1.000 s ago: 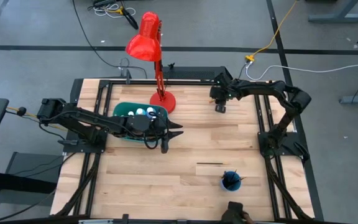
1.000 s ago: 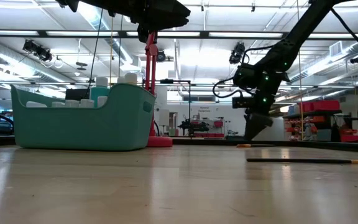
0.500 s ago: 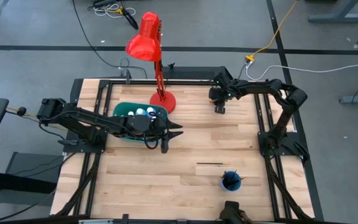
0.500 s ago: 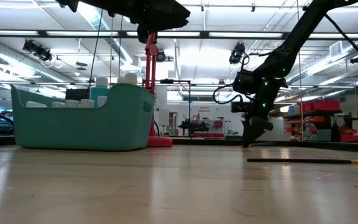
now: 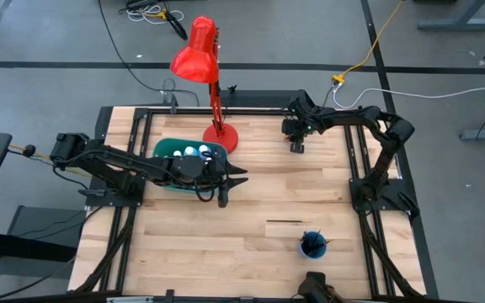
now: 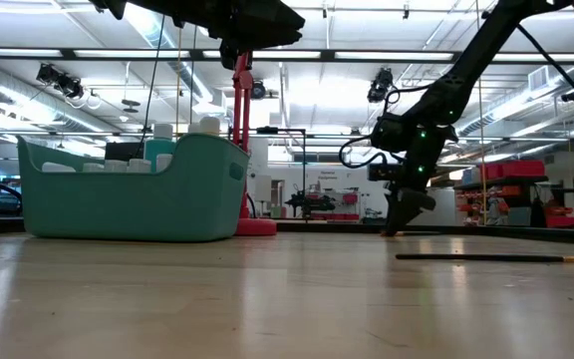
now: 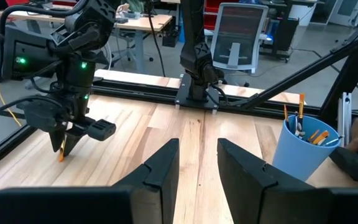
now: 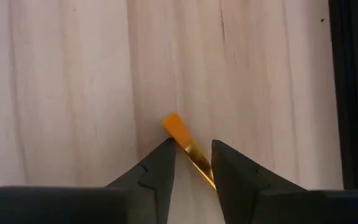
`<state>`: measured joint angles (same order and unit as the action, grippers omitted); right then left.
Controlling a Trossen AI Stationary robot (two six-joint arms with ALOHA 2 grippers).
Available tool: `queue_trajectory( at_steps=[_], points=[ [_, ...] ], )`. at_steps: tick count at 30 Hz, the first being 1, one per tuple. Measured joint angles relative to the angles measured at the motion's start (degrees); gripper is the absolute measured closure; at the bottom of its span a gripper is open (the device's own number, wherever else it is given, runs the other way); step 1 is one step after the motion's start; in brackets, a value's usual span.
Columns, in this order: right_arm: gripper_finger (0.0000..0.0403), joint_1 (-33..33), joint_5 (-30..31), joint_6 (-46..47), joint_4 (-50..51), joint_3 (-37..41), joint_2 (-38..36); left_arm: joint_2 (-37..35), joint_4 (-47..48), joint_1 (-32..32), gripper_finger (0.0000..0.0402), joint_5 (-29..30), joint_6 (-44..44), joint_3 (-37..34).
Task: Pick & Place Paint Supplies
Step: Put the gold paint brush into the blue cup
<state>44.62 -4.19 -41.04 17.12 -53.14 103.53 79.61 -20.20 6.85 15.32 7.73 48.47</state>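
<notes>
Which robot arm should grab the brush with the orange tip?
The right arm. Its right gripper is down at the table with its fingers either side of the orange-tipped paintbrush. The left gripper hovers by the teal bin, far from it.

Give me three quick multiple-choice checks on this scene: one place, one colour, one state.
1. Where is the right pincer? A. low at the wooden table's far edge, at a thin orange-tipped paintbrush; B. at the near edge; C. mid-table.
2. The desk lamp beside the teal rectangular plastic bin is: A. white; B. red; C. green.
3. The left pincer, beside the bin, is: A. shut on a bottle; B. shut on a brush; C. open and empty.
Answers: 1 A, the right wrist view shows the orange tip right at it; 2 B, shade and base are red; 3 C, a clear gap shows, with nothing in it.
</notes>
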Motion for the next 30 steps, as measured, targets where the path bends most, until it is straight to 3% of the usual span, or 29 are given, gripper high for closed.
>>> queue_trajectory(
  at_steps=[8,18,26,30],
  points=[
    [0.039,0.2,2.4,1.4,-1.5,0.2,0.1,0.0,0.0,0.0,0.0287,0.0,0.0,0.0],
    [0.0396,0.3,0.3,5.0,-0.6,0.3,-1.3,0.0,0.0,0.0,0.0287,0.0,0.0,0.0],
    [0.0395,-2.6,-3.7,11.2,8.0,0.5,-9.9,0.0,0.0,0.0,0.0287,0.1,0.0,0.0],
    [0.0395,-4.8,-11.6,15.9,10.4,0.4,-15.5,0.0,0.0,0.0,0.0287,0.0,0.0,0.0]
  ],
)
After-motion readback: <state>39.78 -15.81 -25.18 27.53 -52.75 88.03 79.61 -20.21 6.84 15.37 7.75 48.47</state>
